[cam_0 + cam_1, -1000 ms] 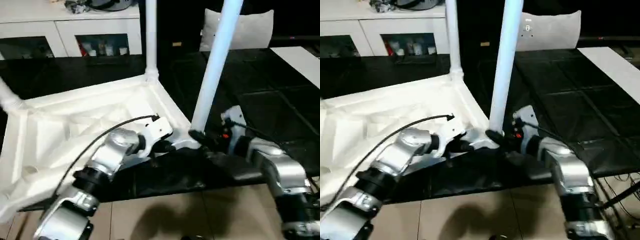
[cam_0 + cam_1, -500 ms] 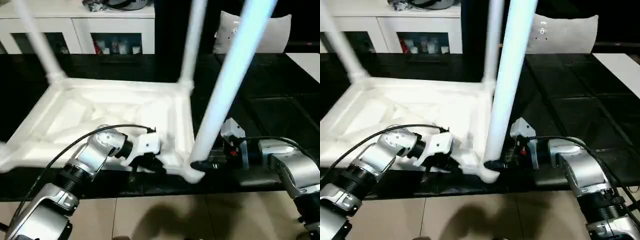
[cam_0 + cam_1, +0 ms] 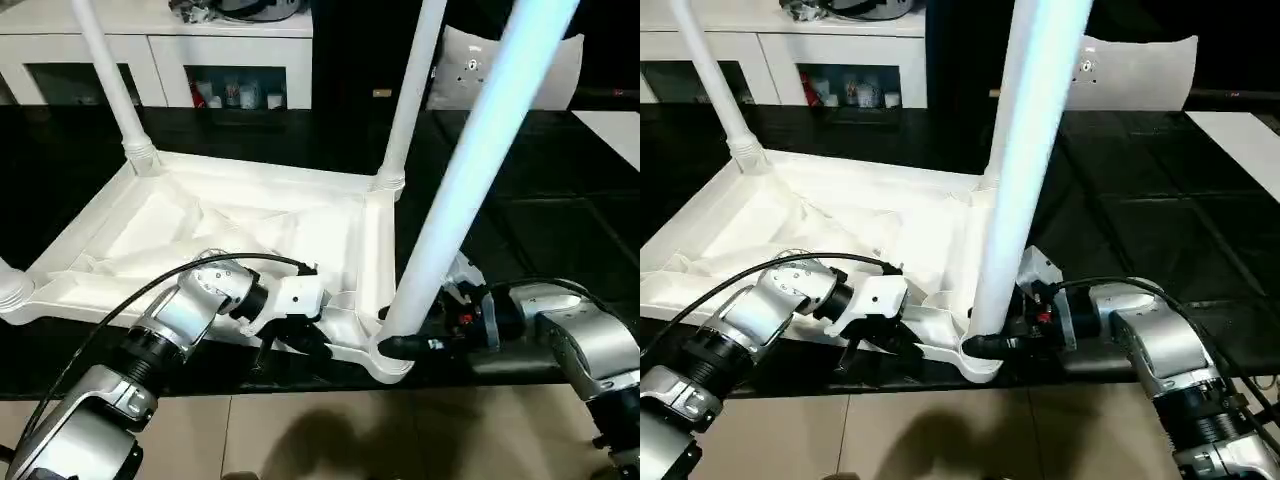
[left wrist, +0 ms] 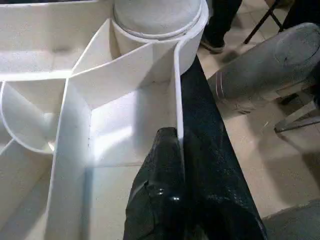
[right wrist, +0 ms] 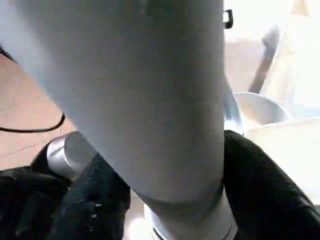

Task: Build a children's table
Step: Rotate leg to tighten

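The children's table lies upside down, its white ribbed tabletop [image 3: 260, 178] resting on the black work table. Two legs stand in the far sockets [image 3: 108, 85] [image 3: 410, 90]. A third leg [image 3: 470, 170] rises from the near right corner socket. My left gripper [image 3: 303, 338] is shut on the tabletop's thin near rim [image 4: 177, 115], one finger [image 4: 160, 200] on each side. My right gripper [image 3: 396, 347] sits at that near leg's base [image 5: 165, 125], its black fingers [image 5: 265, 195] pressed against both sides.
A white cabinet with glass doors [image 3: 180, 40] stands behind the black work table [image 3: 560, 220]. A white panel [image 3: 500, 60] leans at the back right. Tiled floor [image 3: 300, 440] lies below the table's front edge. A person's legs [image 4: 220, 25] stand nearby.
The whole view has shifted and tilted. Both grippers have moved but are still at the near right corner. My right fingers have closed in on the leg's base.
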